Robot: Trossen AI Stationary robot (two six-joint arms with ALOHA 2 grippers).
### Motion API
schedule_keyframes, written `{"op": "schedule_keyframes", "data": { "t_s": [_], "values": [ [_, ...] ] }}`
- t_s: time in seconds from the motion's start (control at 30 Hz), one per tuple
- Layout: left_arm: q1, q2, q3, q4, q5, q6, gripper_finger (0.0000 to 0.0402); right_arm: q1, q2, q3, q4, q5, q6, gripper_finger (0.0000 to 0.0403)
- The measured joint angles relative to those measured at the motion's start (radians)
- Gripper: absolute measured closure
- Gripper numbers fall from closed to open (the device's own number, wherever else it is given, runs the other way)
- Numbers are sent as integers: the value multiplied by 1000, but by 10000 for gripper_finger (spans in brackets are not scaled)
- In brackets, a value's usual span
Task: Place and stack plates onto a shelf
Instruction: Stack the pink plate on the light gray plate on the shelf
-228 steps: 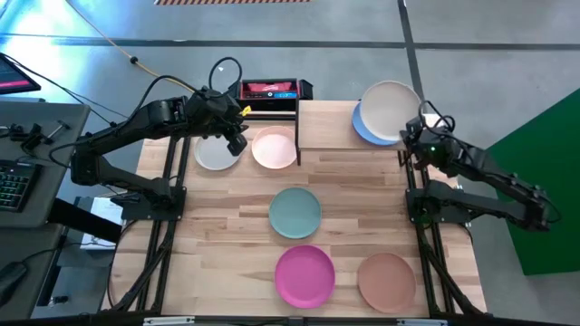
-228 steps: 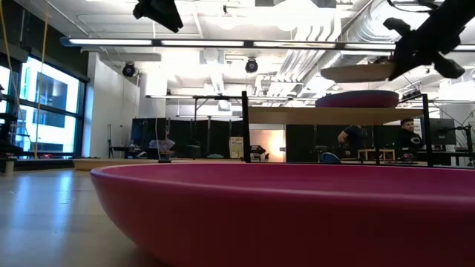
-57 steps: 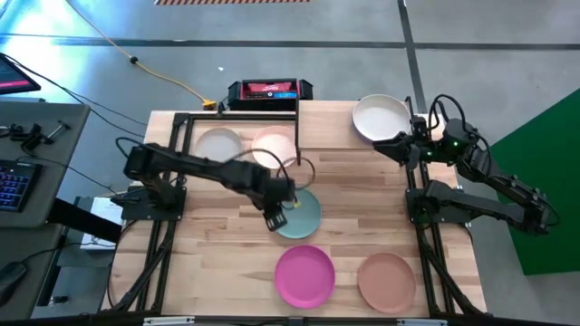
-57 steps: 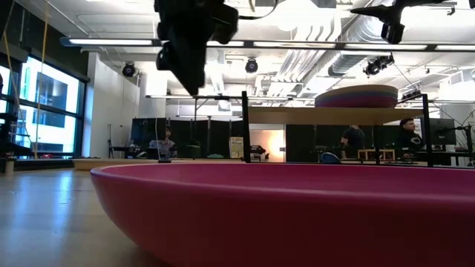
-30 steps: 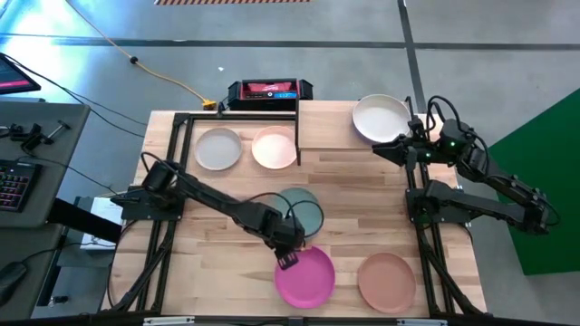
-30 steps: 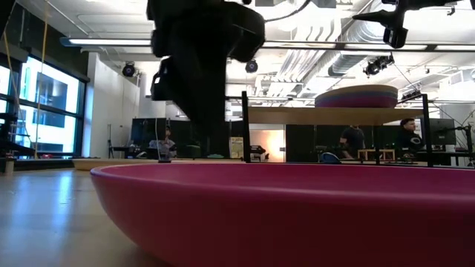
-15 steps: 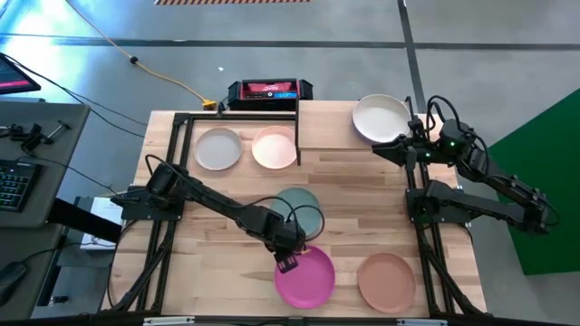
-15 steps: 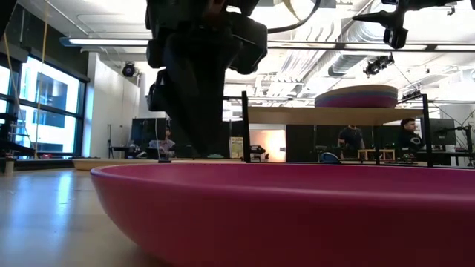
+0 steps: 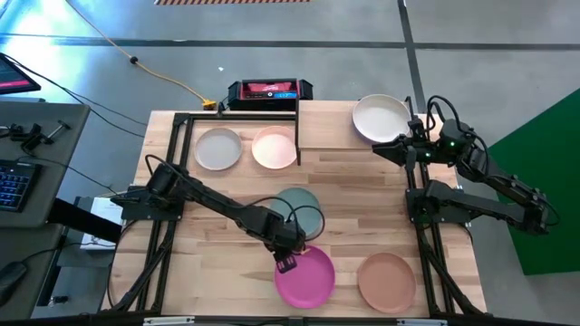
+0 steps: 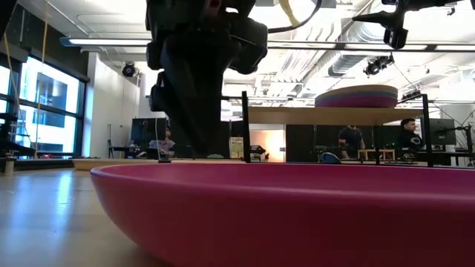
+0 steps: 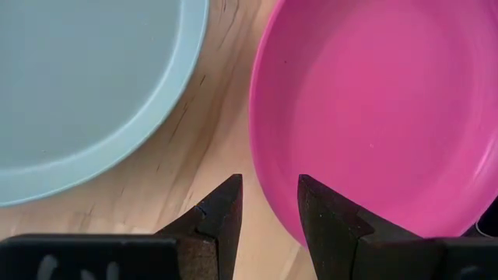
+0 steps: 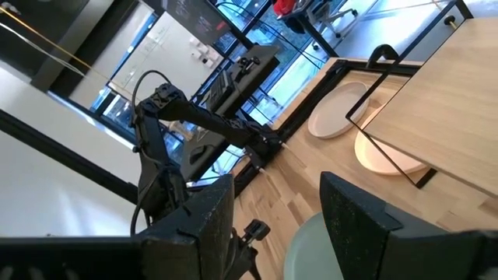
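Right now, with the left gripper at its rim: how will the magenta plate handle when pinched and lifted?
The magenta plate looks stiff: a thin, even raised rim, so it should probably keep its shape. It looks smooth and matte, so a rim pinch may slip or let it tilt. Shallow and flat, it is more likely to slide than roll on the table. The left gripper is open, straddling the rim.

On the counter [image 9: 362, 181] two plates [image 9: 218, 148] lie side by side at the far left under the frame, and the shelf [image 9: 331, 127] stands to their right with a stack of plates [image 9: 381, 119] on its right end. One plate [image 9: 301, 209] lies mid-counter; nearer the front lie two more [image 9: 304, 276], side by side. The left pincer [image 9: 287, 262] is at the front-left plate's rim, the right pincer [image 9: 385, 151] just beside the stack.
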Motion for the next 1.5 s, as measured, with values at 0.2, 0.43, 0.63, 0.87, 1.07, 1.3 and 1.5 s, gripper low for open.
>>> {"op": "schedule_keyframes", "data": {
  "t_s": [0.2,0.43,0.63,0.87,1.07,1.3,1.5],
  "values": [
    [0,17,1,23,3,4,287,0,0,0,0,6,1,231],
    [0,44,-2,34,8,-6,287,0,0,0,0,7,20,231],
    [6,57,1,56,16,-19,287,0,0,0,0,7,19,231],
    [7,67,0,66,16,-30,287,0,0,0,0,7,16,231],
    [12,68,0,72,28,-31,287,0,0,0,0,7,16,231],
    [20,80,0,73,36,-32,289,0,0,0,1,7,16,231],
    [21,86,0,71,36,-41,338,0,0,0,2,7,16,231]
  ]
}}
